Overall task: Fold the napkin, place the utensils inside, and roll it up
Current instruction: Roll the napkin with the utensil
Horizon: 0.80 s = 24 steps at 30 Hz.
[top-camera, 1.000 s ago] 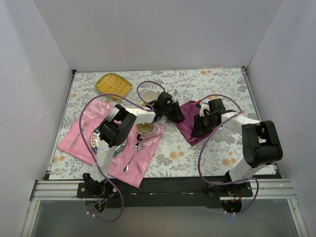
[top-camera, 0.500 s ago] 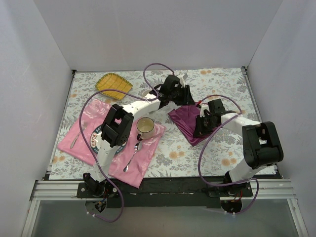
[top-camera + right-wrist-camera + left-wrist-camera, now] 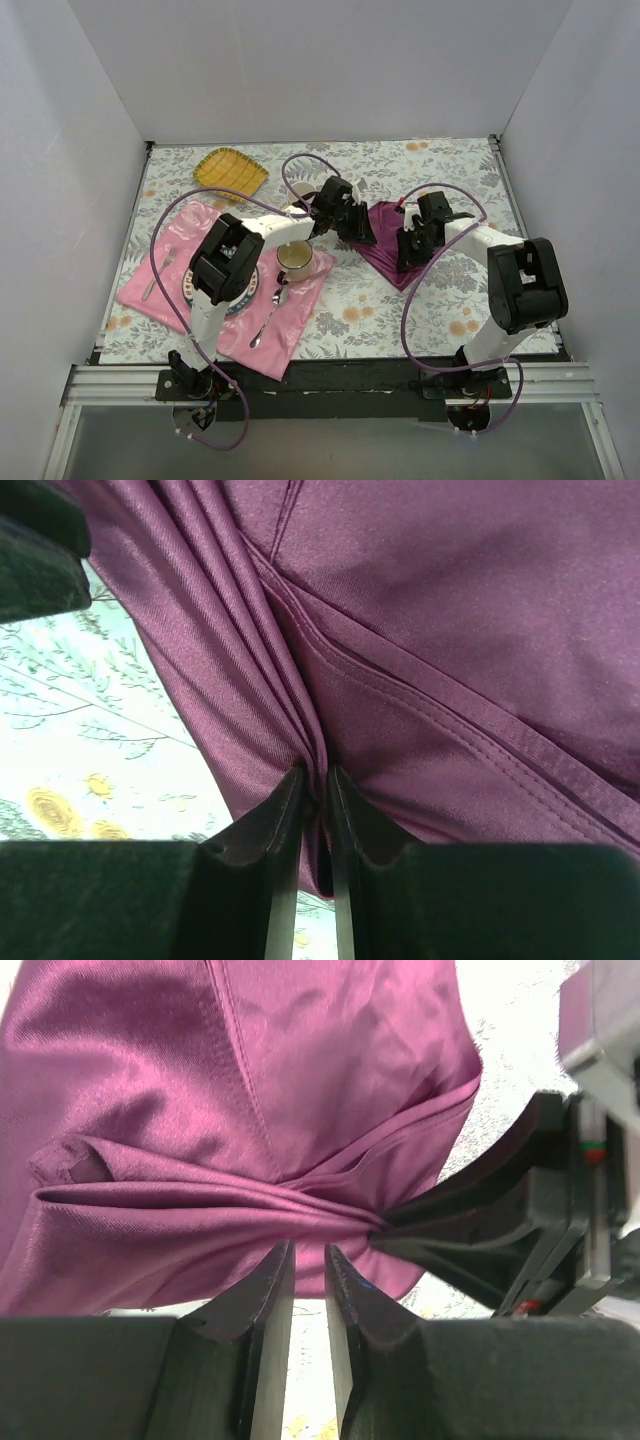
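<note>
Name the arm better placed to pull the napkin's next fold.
Right. The right gripper pinches gathered folds of the napkin; the left gripper sits at its edge, with no clear hold.

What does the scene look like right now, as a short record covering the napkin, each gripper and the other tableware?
napkin: dark purple, bunched into folds between the two grippers, over the floral table
right gripper: shut on a gathered fold of the napkin
left gripper: jaws nearly together at the napkin's edge; unclear whether it pinches cloth
placemat: pink, left of the napkin, holding a cup, spoon and fork
yellow dish: far left of the table
</note>
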{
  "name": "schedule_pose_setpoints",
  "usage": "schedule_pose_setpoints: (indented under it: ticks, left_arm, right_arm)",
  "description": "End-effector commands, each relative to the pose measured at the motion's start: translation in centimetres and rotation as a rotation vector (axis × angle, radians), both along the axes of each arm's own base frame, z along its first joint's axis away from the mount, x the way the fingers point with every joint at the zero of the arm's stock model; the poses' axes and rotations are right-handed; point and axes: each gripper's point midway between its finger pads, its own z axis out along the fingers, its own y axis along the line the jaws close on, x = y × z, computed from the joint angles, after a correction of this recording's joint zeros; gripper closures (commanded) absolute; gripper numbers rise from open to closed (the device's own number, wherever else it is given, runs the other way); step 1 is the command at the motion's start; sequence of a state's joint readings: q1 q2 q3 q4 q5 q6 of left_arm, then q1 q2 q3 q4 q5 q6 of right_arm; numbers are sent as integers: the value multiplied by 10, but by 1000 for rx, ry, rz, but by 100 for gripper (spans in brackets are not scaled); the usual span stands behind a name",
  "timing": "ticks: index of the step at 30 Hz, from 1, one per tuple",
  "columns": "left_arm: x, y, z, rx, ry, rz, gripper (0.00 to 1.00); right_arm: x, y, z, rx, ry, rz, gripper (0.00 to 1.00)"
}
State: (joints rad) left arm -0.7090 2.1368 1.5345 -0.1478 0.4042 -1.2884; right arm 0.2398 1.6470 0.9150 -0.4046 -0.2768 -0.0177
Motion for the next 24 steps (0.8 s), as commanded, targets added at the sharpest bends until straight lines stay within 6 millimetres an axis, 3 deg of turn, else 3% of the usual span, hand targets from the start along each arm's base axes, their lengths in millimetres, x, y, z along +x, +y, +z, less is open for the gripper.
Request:
schedule_pose_setpoints:
  ticks: [1,8,12,19,24]
  left_arm:
    - [15,-4,35,-65,-113,10,83]
    - [38,2,16,-35,-122,44,84]
    - [45,8,-5,-1,-107,61,85]
    - [56,11,-26,52,-135,66,86]
    - [56,10,-27,58,-134,62,86]
  right_arm:
    - [-3,-51,-32,-265,42,28,75]
    - [4,-59,-29,-313,9,37,74]
    - [9,-65,-23,-350,-18,21,71]
    - [16,-61,-7,-368,-87,23,54]
    - [34,-51,20,-457,-218,50,39]
